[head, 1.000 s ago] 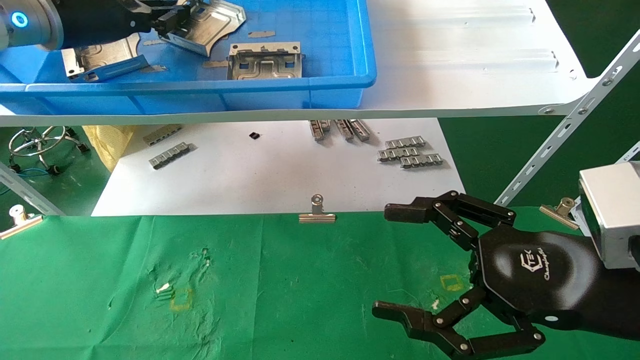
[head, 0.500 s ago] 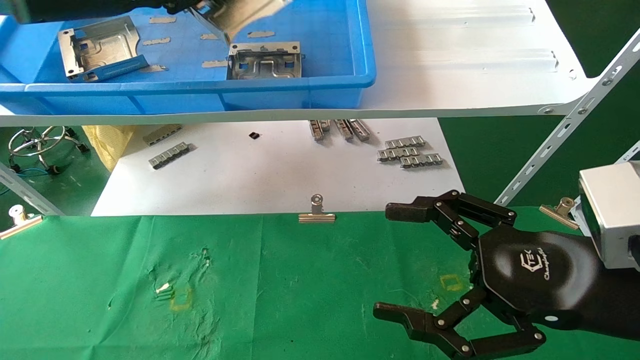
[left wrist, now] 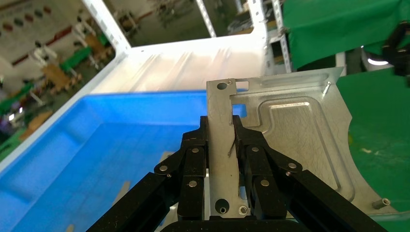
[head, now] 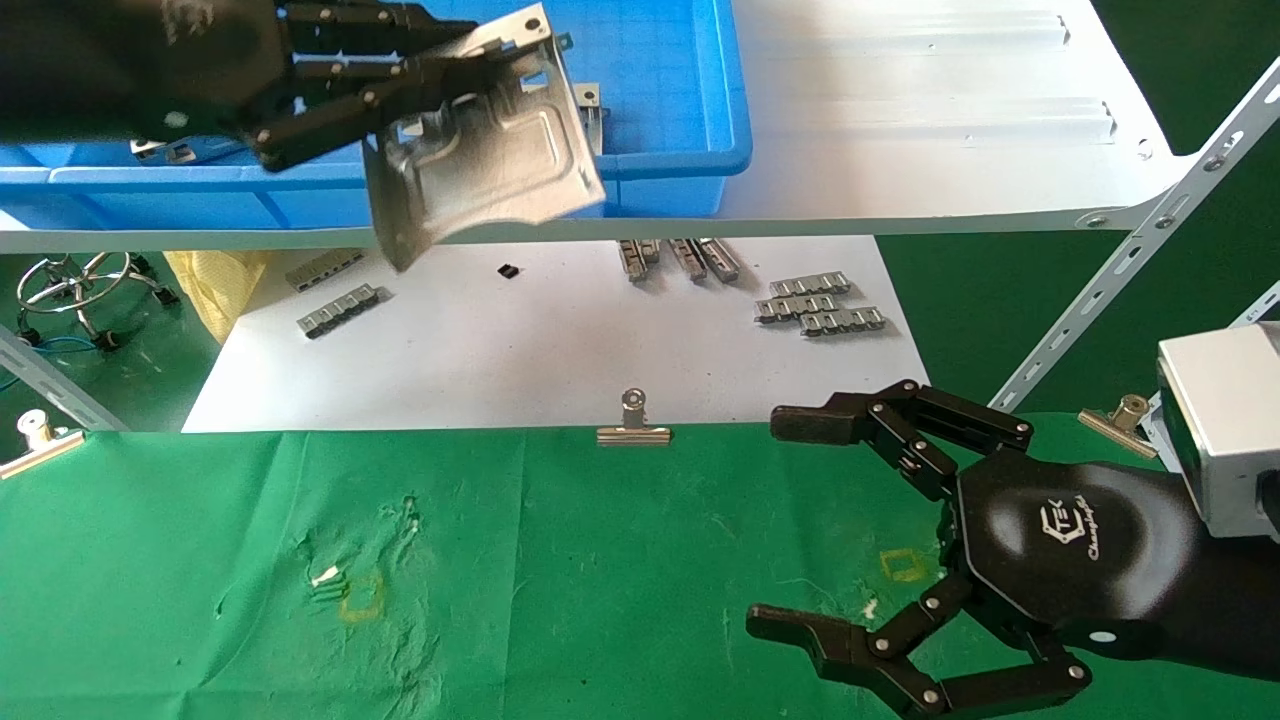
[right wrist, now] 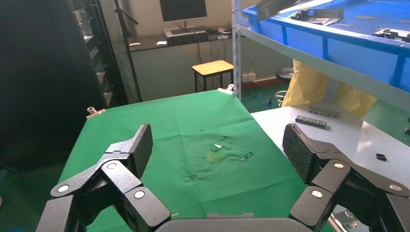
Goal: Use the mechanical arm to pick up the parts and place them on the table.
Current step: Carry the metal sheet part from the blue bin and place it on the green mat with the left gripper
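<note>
Sheet-metal part (head: 490, 150) hangs tilted in my left hand (head: 300, 80), my fingers (left wrist: 193, 159) clenched on one rim from both sides. It sits in the air over the front wall of the blue bin (head: 690, 170) and the edge of the white shelf (head: 900, 120), with its lower corner past both. Below lie the white board (head: 520, 350) with its grey strips (head: 815, 305), then the green table (head: 600, 570), bare across its middle. My right hand (head: 880, 540) hovers above the table, fingers spread wide, holding nothing.
</note>
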You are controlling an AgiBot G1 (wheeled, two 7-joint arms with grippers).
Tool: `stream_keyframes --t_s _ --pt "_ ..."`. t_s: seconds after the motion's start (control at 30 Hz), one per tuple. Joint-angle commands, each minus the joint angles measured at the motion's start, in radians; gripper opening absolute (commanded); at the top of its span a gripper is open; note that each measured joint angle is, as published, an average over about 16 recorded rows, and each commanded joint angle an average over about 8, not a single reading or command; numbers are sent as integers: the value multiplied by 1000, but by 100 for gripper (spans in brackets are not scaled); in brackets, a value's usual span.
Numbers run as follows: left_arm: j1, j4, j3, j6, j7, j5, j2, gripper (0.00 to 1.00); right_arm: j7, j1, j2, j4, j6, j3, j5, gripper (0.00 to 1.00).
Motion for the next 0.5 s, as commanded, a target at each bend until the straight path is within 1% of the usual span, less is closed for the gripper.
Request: stream_keyframes --t_s 0.03,0.17,0.27,0.37,0.5 --pt "41 -78 10 6 -2 -54 -28 0 0 0 0 0 0 0 0 100" --pt "147 -278 81 1 -33 -214 -138 0 0 0 0 0 0 0 0 100" --pt "194 -357 138 -5 -26 -283 -204 0 0 0 0 0 0 0 0 100" --pt "214 -376 198 -13 27 -278 -241 0 0 0 0 0 0 0 0 100" --pt "221 -339 281 -34 184 -161 -244 0 0 0 0 0 0 0 0 100"
